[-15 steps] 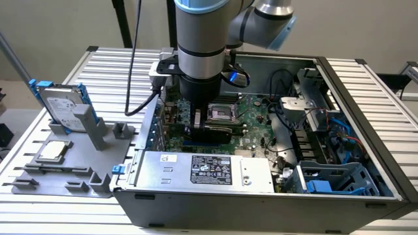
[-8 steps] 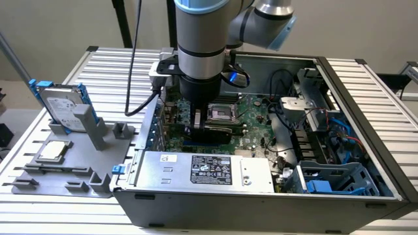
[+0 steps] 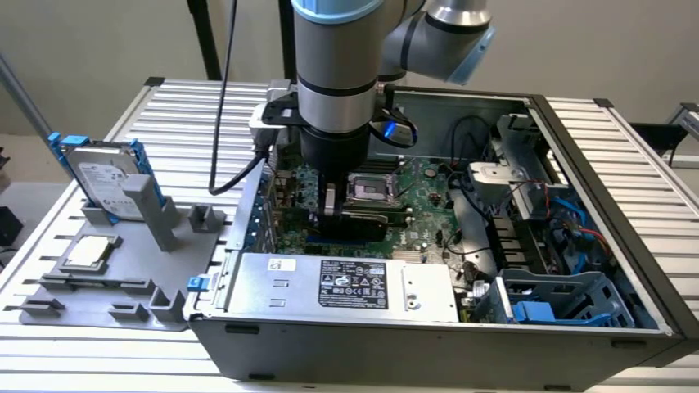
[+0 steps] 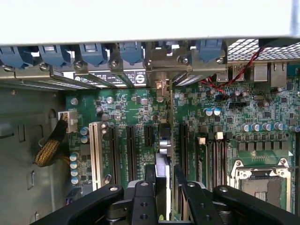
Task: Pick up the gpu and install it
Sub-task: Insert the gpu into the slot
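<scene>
**Holding the gpu edge-on above the motherboard**

Seen edge-on in the wrist view, the gpu (image 4: 163,154) is a thin card with a silver bracket end reaching toward the case's rear slot covers (image 4: 93,54). It stands upright between the black fingers (image 4: 143,201) of the gripper (image 4: 164,197), which clamp it from both sides over the expansion slots (image 4: 130,152). The arm (image 3: 333,65) points straight down into the open computer case (image 3: 611,205).

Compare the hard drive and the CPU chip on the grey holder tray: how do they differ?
The hard drive stands up on its edge in the grey tray; the CPU chip lies flat. The hard drive is larger, rectangular and has blue rails on its sides; the CPU chip is small, square and bare. Both are silver and sit in the tray outside the computer case, at the exterior view's left.
</scene>
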Controlling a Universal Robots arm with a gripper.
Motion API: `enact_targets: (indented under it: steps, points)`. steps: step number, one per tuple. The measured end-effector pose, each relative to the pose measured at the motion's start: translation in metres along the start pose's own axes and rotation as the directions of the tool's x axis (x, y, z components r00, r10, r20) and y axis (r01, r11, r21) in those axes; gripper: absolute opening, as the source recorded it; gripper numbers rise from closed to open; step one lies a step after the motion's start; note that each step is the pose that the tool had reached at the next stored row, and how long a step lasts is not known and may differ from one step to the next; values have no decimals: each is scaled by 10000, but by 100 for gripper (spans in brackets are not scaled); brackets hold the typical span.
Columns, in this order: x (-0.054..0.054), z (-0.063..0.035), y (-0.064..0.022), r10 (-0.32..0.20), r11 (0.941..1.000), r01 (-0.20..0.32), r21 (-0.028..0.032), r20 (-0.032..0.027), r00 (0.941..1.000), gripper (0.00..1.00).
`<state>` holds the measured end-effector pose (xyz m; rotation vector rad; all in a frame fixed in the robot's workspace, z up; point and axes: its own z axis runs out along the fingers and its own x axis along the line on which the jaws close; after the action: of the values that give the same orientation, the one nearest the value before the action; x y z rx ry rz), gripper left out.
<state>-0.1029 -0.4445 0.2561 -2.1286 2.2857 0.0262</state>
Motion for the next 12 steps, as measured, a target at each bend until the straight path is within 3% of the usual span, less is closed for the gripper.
enact_targets:
  steps: [12]
  points:
    - [-11, 2, 1, 1, 10000, -1, -3, -22, 10000, 27]
